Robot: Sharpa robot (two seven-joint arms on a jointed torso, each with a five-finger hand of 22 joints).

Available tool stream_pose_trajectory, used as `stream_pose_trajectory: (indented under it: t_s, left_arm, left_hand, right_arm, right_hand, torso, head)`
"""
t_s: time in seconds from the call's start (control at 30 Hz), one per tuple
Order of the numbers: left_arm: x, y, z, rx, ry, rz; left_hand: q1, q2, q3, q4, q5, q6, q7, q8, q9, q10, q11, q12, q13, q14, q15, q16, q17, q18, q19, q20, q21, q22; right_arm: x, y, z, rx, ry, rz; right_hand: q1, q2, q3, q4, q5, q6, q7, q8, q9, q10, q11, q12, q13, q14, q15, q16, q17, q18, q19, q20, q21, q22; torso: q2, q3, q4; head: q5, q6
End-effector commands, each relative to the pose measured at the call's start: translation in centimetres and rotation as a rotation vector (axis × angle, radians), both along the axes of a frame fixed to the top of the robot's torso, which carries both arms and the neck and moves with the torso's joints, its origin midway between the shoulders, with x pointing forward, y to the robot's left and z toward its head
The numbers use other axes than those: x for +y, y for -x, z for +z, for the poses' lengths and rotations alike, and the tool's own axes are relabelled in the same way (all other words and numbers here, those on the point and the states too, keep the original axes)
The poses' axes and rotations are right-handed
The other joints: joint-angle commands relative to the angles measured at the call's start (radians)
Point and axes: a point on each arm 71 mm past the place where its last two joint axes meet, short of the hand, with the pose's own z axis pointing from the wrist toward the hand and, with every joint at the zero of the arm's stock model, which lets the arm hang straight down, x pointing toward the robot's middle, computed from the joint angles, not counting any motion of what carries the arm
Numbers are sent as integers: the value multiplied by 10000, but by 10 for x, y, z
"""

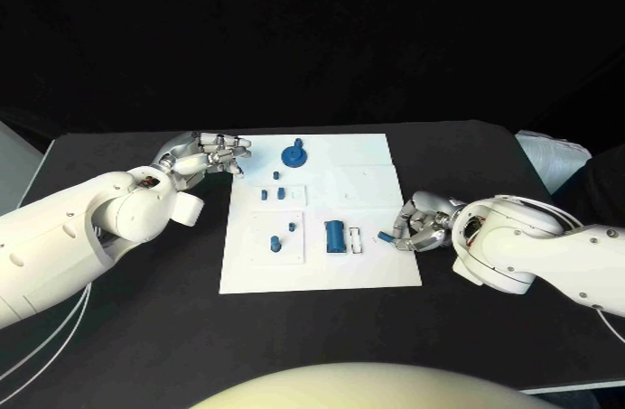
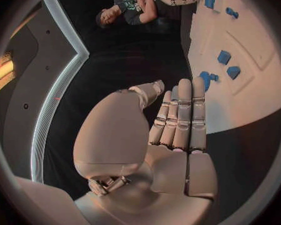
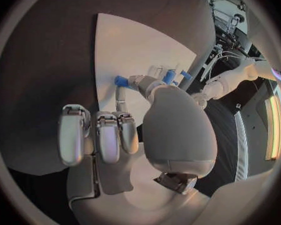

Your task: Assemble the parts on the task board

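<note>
Nearest you, the right robot hand (image 1: pixel 419 225) sits at the right edge of the task board (image 1: pixel 371 269), pinching a small blue part (image 1: pixel 386 237) between thumb and a finger while its other fingers stay loosely curled. Your risk is that pinch: the piece is tiny and held only at its end, so I judge it could twist or slip out as you carry it to its seat, or jam if it arrives tilted. Watch too for a knuckle nudging the blue cylinder (image 1: pixel 335 237) lying just beside it in its recess near the board's middle. Smaller blue parts (image 1: pixel 275 242) sit on the board's left half, and a round knobbed piece (image 1: pixel 297 155) stands at the far edge. Your left robot hand (image 1: pixel 212 155) holds nothing, fingers pressed together, at the board's far left corner above the black tabletop (image 1: pixel 130 337).
</note>
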Motion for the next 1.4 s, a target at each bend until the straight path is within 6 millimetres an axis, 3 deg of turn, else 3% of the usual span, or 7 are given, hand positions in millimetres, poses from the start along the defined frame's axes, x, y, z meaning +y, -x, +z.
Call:
stream_pose_trajectory:
  t_s: [0.03, 0.7, 0.87, 0.97, 1.4]
  left_arm:
    - [-2, 1, 1, -28, 60, -177]
    - [-4, 1, 1, -22, 76, -220]
    - [-4, 1, 1, -17, 72, -225]
    - [-4, 1, 1, -13, 70, -229]
    - [-3, 1, 1, 6, 58, -245]
  left_hand:
    - [-21, 59, 38, 42, 31, -31, -31, -31, -16, -76, 19, 41, -16, 43, -9, -54, 11, 149, 61, 16, -54, -13]
    - [-21, 59, 38, 42, 31, -31, -31, -31, -16, -76, 19, 41, -16, 43, -9, -54, 11, 149, 61, 16, -54, -13]
    - [-27, 64, 42, 64, 31, -39, -27, -34, -19, -88, 24, 48, -22, 44, -4, -54, 14, 146, 74, 17, -67, -25]
    - [-27, 64, 42, 64, 31, -39, -27, -34, -19, -88, 24, 48, -22, 44, -4, -54, 14, 146, 74, 17, -67, -25]
    - [-27, 64, 42, 64, 31, -39, -27, -34, -19, -88, 24, 48, -22, 44, -4, -54, 14, 146, 74, 17, -67, -25]
  right_arm:
    - [2, 1, 4, 356, -648, -416]
    - [31, -2, 4, 711, -1442, -436]
    - [37, -4, 0, 688, -1373, -364]
    - [40, -5, -2, 733, -1323, -303]
    - [43, -5, -12, 987, -1127, -185]
  right_hand:
    - [-88, 6, 24, 7, 36, 56, 1, 19, 40, 1093, 37, 34, 2634, 1060, 52, 63, 2635, -100, 789, 61, 1, 1894]
    - [-439, -32, -40, 93, -44, 121, -23, 33, 54, 1093, 18, 34, 2634, 1060, 34, 63, 2635, -92, 785, 51, -44, 1883]
    - [-788, -13, -149, 251, -433, 122, -28, 7, 48, 1093, 16, 34, 2634, 1060, 32, 63, 2635, -85, 782, 48, -84, 1873]
    - [-962, 11, -207, 352, -520, 153, -32, 10, 47, 1093, 15, 34, 2634, 1060, 33, 63, 2635, -86, 783, 47, -83, 1876]
    - [-1194, 1, -345, 444, -316, 178, -38, 18, 60, 1093, 8, 34, 2634, 1060, 24, 63, 2635, -77, 778, 39, -137, 1861]
  torso:
    - [-2, -3, 0]
    - [-1, -12, 4]
    - [13, 8, 19]
    - [6, -4, 14]
    - [7, 11, 0]
  head:
    - [-9, -16]
    - [-55, -11]
    - [-41, -19]
    - [-44, -30]
    - [-11, -43]
